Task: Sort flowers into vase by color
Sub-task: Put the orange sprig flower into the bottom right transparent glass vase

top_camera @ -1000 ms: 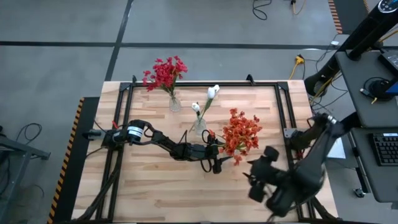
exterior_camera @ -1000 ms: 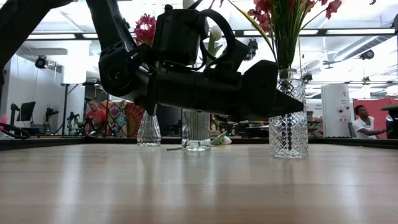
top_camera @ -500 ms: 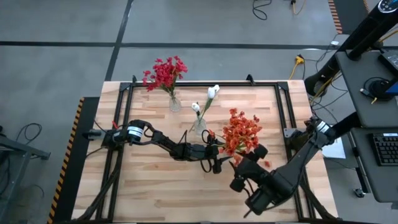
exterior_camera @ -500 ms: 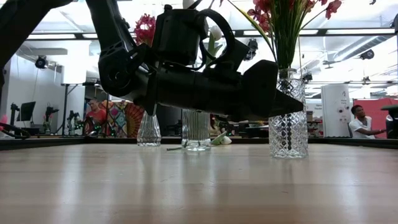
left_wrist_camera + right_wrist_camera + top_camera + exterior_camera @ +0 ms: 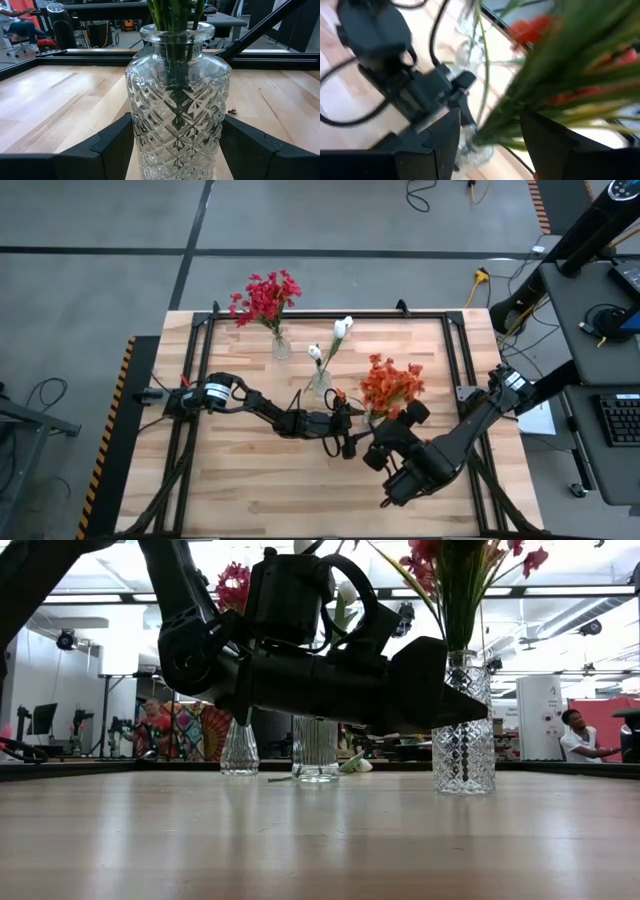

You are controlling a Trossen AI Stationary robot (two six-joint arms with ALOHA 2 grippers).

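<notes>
Left claw (image 5: 175, 150) astride diamond-cut vase (image 5: 177, 107), apparently unlabeled.

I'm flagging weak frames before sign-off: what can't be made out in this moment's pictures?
- High view: the orange-red flowers' vase is hidden under their blooms and the right gripper.
- Low view: the left arm fills the middle, covering most of the white buds' stems; bloom tops are cut off by the edge.
- Right wrist view: blurred; whether its fingers touch the green stems is unclear.
- Left wrist view: blooms cut off; contact of fingers with glass unclear.
</notes>
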